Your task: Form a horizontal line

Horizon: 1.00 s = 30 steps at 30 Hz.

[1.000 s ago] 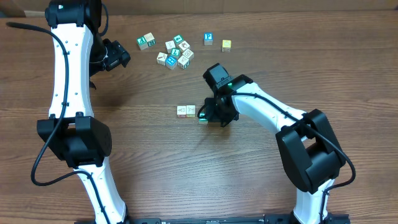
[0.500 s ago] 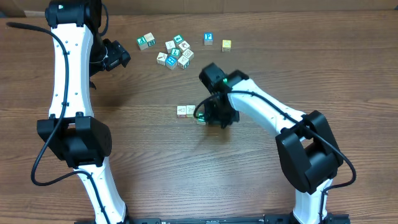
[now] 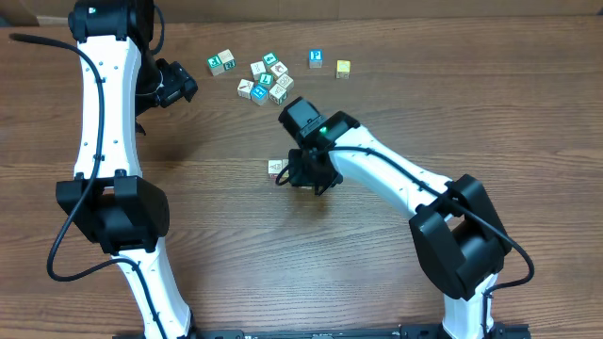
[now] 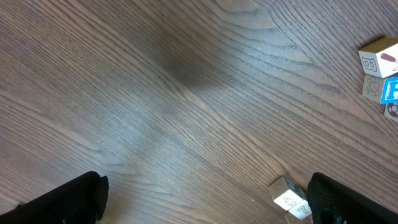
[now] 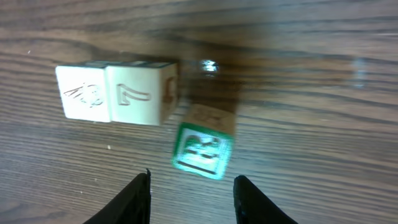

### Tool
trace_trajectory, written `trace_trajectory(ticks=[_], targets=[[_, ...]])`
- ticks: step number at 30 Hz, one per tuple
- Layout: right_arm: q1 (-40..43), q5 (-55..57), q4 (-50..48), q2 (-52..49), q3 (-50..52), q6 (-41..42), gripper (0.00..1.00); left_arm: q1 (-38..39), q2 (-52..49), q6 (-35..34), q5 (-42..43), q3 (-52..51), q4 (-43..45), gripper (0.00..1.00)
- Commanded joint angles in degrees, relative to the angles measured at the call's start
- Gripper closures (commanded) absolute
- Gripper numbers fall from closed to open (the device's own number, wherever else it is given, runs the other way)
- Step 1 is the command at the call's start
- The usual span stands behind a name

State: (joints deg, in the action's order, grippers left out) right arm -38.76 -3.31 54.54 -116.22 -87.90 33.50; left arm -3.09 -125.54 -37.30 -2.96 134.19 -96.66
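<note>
Cubes forming the horizontal line [image 5: 115, 93]: two small whitish wooden letter cubes, touching edge to edge on the brown wood-grain table [image 5: 298, 56]. The left one bears a line drawing, the right one a "7". In the overhead view only the row's left whitish cube [image 3: 274, 168] shows, near the middle of the table; the rest is hidden under the right arm's wrist.

Single teal-green letter cube [image 5: 202, 149]: wooden, lying just below the right-hand end of the row, turned askew and out of line with it. Its upper corner comes up to the lower corner of the "7" cube; whether they touch cannot be told.

Black two-finger right gripper [image 5: 198, 199]: fingers spread, nothing held, hanging over the table just beside the teal-green letter cube, which lies in line with the gap between them.

Black two-finger left gripper [image 4: 205, 196]: fingers [image 4: 62, 202] spread wide at the lower corners of its wrist view, nothing between them. Overhead it sits at the far left of the table [image 3: 179, 85], well apart from the row.

Loose bunch [image 3: 267, 80]: irregular cluster of white and teal letter cubes at the far side of the table.

- To its left, two white-and-teal cubes side by side, apart from the cluster.
- To its right, one blue-faced cube [image 3: 316, 58].
- Near that, one small yellow cube [image 3: 343, 68], not touching it.
</note>
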Motion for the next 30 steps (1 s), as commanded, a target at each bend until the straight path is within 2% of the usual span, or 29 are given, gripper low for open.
trace_trajectory(ticks=[1, 5, 22, 30], targets=[[-1.6, 5.9, -0.6, 0.2, 1.0, 2.7, 0.57, 0.2, -0.4, 0.5, 0.0, 0.0, -0.1, 0.00], [-1.8, 9.9, -1.6, 0.2, 2.1, 3.2, 0.56, 0.2, -0.4, 0.5, 0.0, 0.0, -0.1, 0.00], [-1.7, 11.6, -6.5, 0.2, 6.2, 4.0, 0.55, 0.2, -0.4, 0.5, 0.0, 0.0, -0.1, 0.00], [-1.7, 13.2, -6.7, 0.2, 6.2, 4.0, 0.67, 0.2, -0.4, 0.5, 0.0, 0.0, -0.1, 0.01]])
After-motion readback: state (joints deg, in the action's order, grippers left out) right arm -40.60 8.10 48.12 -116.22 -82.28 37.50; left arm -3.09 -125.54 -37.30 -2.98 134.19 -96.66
